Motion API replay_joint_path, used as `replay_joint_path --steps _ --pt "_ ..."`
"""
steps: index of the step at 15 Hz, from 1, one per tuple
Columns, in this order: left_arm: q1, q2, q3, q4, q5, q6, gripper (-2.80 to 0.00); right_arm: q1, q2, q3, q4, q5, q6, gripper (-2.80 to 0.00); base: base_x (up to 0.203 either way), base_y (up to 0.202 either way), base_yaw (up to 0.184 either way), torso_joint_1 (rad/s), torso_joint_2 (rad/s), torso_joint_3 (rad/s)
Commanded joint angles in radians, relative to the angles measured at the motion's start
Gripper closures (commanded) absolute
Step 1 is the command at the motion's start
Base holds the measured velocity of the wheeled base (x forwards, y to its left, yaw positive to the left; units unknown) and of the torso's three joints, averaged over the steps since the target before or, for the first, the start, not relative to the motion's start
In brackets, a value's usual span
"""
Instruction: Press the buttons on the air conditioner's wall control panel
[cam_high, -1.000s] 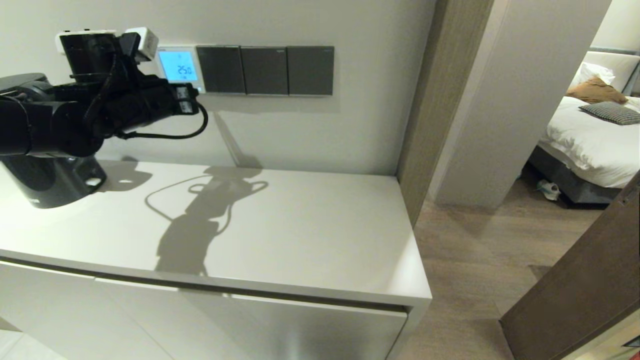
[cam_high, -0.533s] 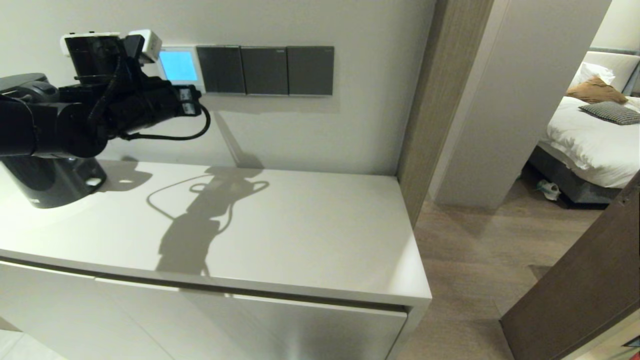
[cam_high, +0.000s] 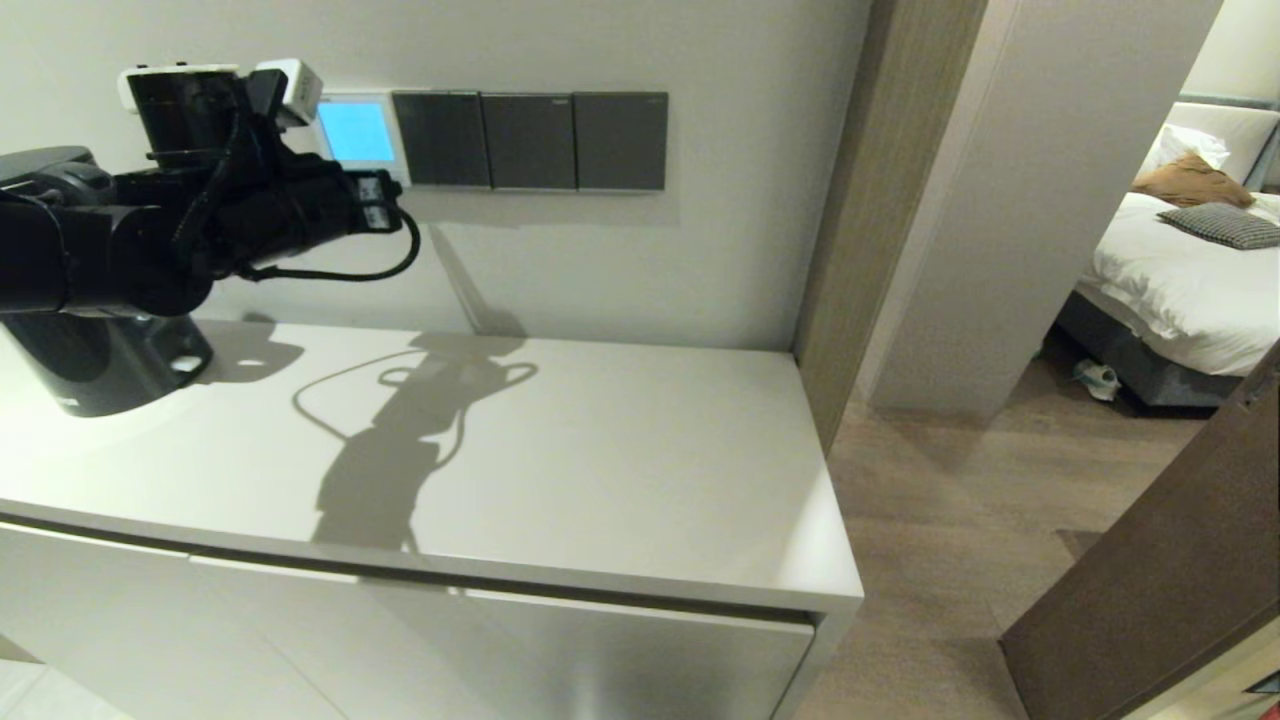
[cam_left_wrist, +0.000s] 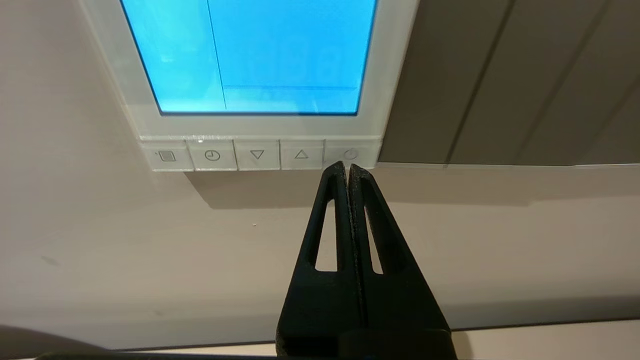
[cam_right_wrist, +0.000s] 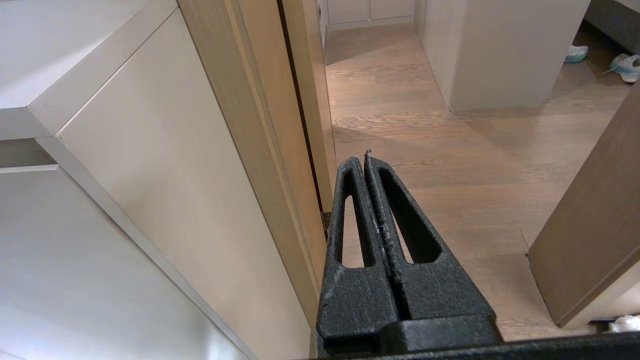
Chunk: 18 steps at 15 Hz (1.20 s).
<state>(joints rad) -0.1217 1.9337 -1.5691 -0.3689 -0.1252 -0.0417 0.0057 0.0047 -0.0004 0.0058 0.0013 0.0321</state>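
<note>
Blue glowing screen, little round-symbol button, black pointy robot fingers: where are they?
Blue glowing screen (cam_left_wrist: 260, 55), left wrist view, its lit middle.
Round-symbol button (cam_left_wrist: 351, 154), left wrist view, its face.
Left gripper (cam_left_wrist: 347, 169), left wrist view, its shut tips.

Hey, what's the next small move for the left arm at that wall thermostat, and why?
Probably back straight off the wall. The shut left end effector has its tips at the power button, last in the buttons row, and the control panel screen glows blank blue, so that press looks done.

- A pale wall (cam_high: 620, 270) rises behind the white cabinet top's (cam_high: 600, 470) back edge.
- Wood floor (cam_high: 940, 520) lies past its right edge.
- A white bed (cam_high: 1180, 290) stands beyond the doorway.
</note>
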Motion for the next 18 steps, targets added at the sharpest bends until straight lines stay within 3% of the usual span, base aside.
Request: replay_joint_path --steps 1,9,18 --pt "0.000 -0.057 0.025 -0.003 -0.002 -0.002 0.00 0.000 0.001 0.002 0.000 0.000 0.000 0.00 0.000 0.000 0.000 0.000 0.00 0.000" --pt "0.000 -0.271 0.138 -0.004 -0.004 -0.017 0.00 0.000 0.001 0.002 0.000 0.000 0.000 0.00 0.000 0.000 0.000 0.000 0.00 0.000" --pt "0.002 -0.738 0.450 -0.006 0.003 -0.012 0.00 0.000 0.001 0.002 0.000 0.000 0.000 0.00 0.000 0.000 0.000 0.000 0.00 0.000"
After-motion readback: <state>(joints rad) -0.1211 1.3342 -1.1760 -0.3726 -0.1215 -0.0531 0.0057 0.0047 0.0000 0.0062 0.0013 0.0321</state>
